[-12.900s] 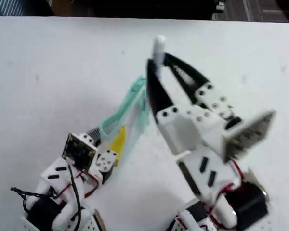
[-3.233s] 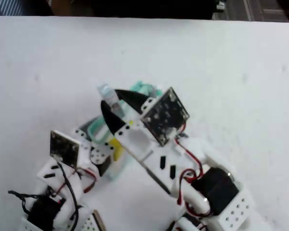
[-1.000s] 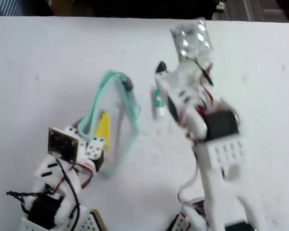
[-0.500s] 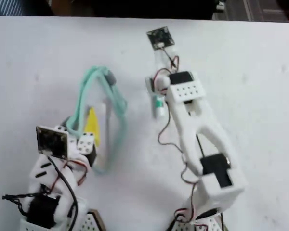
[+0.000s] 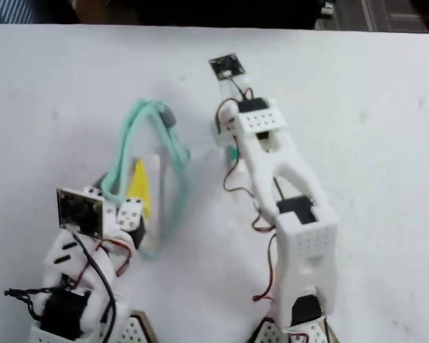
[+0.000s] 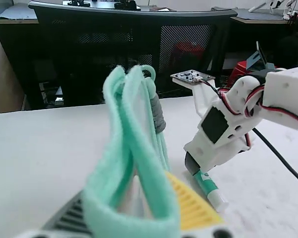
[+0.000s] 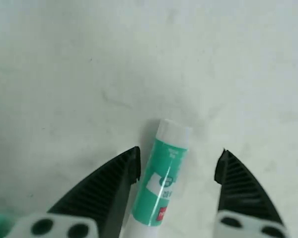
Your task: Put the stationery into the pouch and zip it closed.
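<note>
The right end effector [image 7: 179, 154] stands wide open astride the glue stick [image 7: 163, 186], gripping nothing. The stick lies on the desk [image 7: 64, 59] near the pouch [image 5: 154, 143], whose edge the left end effector [image 5: 123, 207] pinches. An off-centre closing may roll the round stick away.

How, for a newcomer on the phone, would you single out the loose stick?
On the white table, find the mint-green pouch the left end effector holds. Beside it, flat between the open fingers of the right end effector, lies the stick: green body, white cap.
</note>
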